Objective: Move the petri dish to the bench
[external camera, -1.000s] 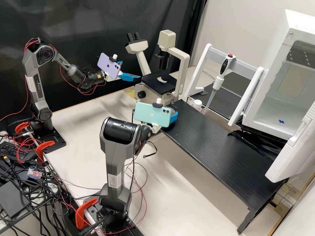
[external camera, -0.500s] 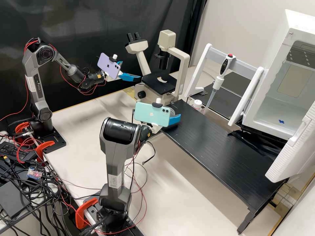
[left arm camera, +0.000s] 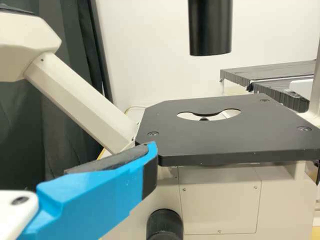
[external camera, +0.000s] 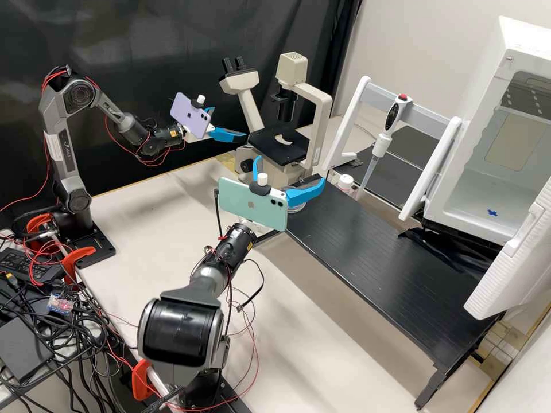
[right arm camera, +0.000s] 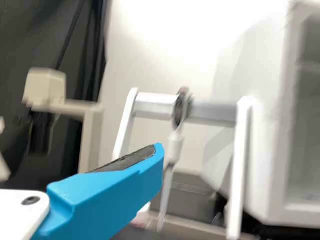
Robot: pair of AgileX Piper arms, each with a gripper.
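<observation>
Right arm (external camera: 181,332) has been pulled back since the last high-view frame: elbow dropped toward the lower left, right pincer (external camera: 290,170) raised and turned, so both its fingers can be made out near frame centre. Left arm (external camera: 77,149) has been kept put.

Right pincer state: fingers spread well apart, nothing seen gripped between them. Left pincer (external camera: 229,123), upper left of centre, is parked beside the microscope (external camera: 272,146), fingers also apart, no load seen.

Petri dish (external camera: 296,209): clear round rim visible at frame centre, at the upper-left end of the black tabletop (external camera: 367,246), just under one blue finger of the right pincer in that view. Partly hidden by it, so contact with the finger can't be confirmed or ruled out. Looks to be resting flat on the surface.

Progress, judged from this: transfer appears done or very nearly so. Dish is on the tabletop, grip appears released. Left to do: right pincer to be drawn fully clear, without the rim being clipped by the finger, then arm parked. No further job is foreseen for the left arm.
</observation>
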